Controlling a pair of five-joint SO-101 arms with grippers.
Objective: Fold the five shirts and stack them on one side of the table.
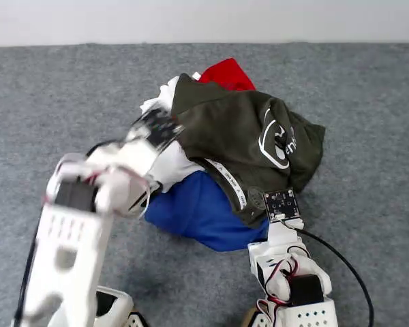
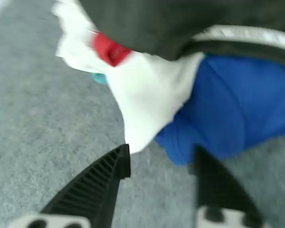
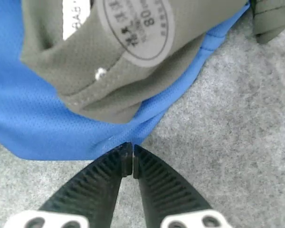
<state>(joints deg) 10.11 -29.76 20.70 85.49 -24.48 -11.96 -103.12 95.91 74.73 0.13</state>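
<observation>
Several shirts lie in one heap mid-table. A dark olive shirt (image 1: 238, 136) with a white print is on top, over a blue shirt (image 1: 198, 211), a white shirt (image 1: 172, 165) and a red shirt (image 1: 226, 73). My left gripper (image 2: 161, 159) is open well above the table, with a corner of the white shirt (image 2: 147, 104) by one finger and the blue shirt (image 2: 228, 104) beside it. My right gripper (image 3: 133, 159) is shut, its tips touching the hem of the blue shirt (image 3: 47, 118) under the olive shirt (image 3: 123, 71); no cloth shows between them.
Grey felt table (image 1: 368, 102) lies bare all around the heap. A bit of teal cloth (image 2: 99, 78) peeks from under the white shirt. The right arm's cable (image 1: 341, 262) loops over the table near the front edge.
</observation>
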